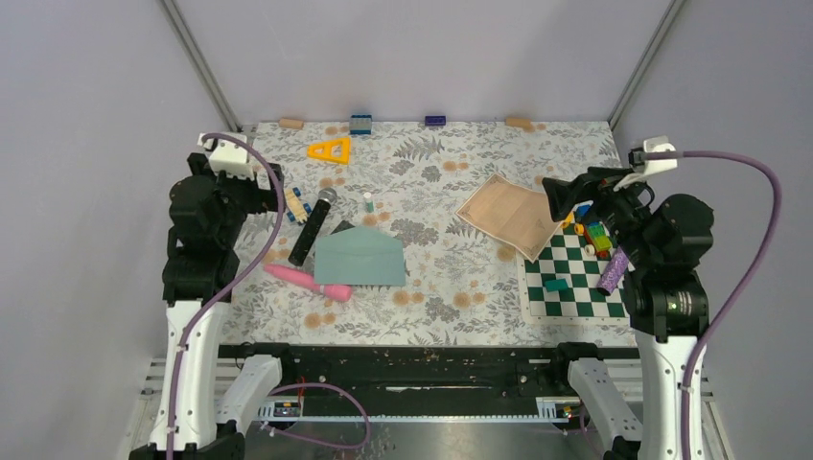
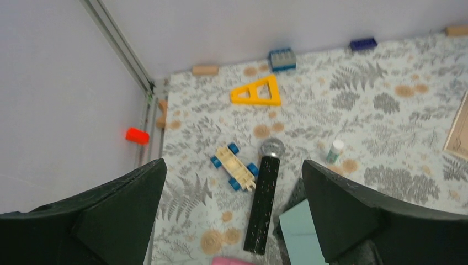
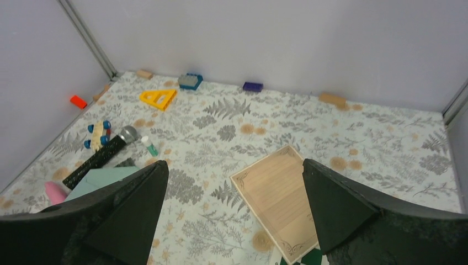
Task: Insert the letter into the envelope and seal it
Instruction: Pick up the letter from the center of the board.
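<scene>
The teal-grey envelope point(image 1: 360, 257) lies flat left of the table's centre with its flap pointing away; a corner of the envelope point(image 2: 298, 232) shows by my left gripper's right finger, and the envelope point(image 3: 105, 178) also shows in the right wrist view. The letter point(image 1: 508, 216), a tan sheet with a printed border, lies askew right of centre, one corner over the chessboard. My left gripper point(image 1: 271, 182) hovers open above the table's left side, left gripper point(image 2: 233, 165) empty. My right gripper point(image 1: 561, 196) hovers open by the letter's right edge; the letter point(image 3: 278, 196) lies between and below the right gripper point(image 3: 234, 163).
A black microphone point(image 1: 312, 227), a pink wand point(image 1: 307, 281) and a toy car point(image 1: 295, 201) crowd the envelope's left side. A small bottle point(image 1: 368, 202) and a yellow triangle point(image 1: 330, 149) lie behind it. A green chessboard point(image 1: 570, 273) carries coloured blocks.
</scene>
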Available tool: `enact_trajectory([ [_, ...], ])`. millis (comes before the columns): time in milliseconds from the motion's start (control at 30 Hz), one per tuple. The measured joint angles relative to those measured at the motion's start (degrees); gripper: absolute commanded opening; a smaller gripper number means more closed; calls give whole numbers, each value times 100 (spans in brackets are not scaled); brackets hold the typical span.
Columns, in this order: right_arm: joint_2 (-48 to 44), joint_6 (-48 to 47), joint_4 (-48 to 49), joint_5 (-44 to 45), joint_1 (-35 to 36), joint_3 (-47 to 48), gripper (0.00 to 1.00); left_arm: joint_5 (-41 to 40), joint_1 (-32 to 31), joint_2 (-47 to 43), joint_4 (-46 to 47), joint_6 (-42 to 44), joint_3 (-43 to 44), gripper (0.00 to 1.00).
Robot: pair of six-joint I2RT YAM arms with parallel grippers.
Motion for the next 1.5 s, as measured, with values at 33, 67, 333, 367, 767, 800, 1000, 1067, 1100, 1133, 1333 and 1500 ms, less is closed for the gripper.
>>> enact_trajectory([
  [33, 61, -4, 2, -42, 2, -55, 99, 24, 0, 68, -2, 0, -85, 99],
  [67, 94, -11, 4, -72, 0, -96, 99, 55, 0, 114, -11, 2, -168, 99],
  [333, 295, -205, -15, -225, 0, -496, 99, 509, 0, 332, -129, 177, -745, 99],
  [367, 323, -212, -7, -227, 0, -573, 99, 546, 0, 341, -111, 190, -857, 99],
  [767, 1770, -146, -155, -345, 0, -750, 99, 973, 0, 527, 20, 195, -1460, 99],
  [800, 1891, -131, -208, -319, 0, -737, 99, 986, 0, 527, 33, 192, -1473, 99],
  [1000, 2538, -44, -479, -101, 0, -581, 99, 1027, 0, 505, 66, 192, -1541, 99],
  [1067, 2695, -17, -590, 48, 0, -560, 99, 1040, 0, 505, 79, 195, -1563, 99],
  [1100, 2736, -9, -608, 107, 0, -557, 99, 1049, 0, 505, 79, 192, -1565, 99],
  [1133, 2765, 0, -614, 151, 0, -557, 99, 1054, 0, 505, 85, 195, -1565, 99],
  [1333, 2785, 13, -632, 435, 2, -549, 99, 1051, 0, 505, 138, 195, -1576, 99],
  [1500, 2796, 61, -632, 922, 0, -546, 99, 1040, 0, 505, 214, 195, -1659, 99],
])
